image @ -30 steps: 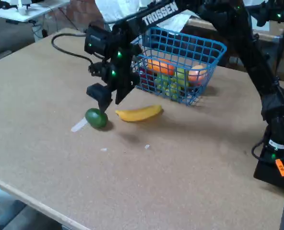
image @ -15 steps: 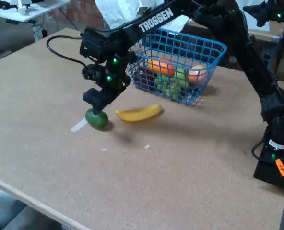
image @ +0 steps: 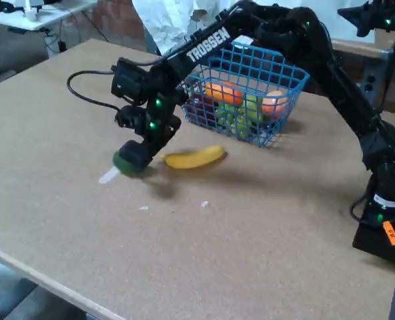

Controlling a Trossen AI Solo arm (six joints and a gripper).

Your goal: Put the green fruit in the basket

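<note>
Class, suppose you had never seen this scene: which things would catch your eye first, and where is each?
The black arm arcs from the right across the table, its gripper down on the green fruit left of centre. Behind stands a blue basket of colourful fruit, with a banana lying in front of it.

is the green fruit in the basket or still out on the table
Out. The green fruit lies on the table beside the banana, left of the basket, with the tool down over it.
</note>
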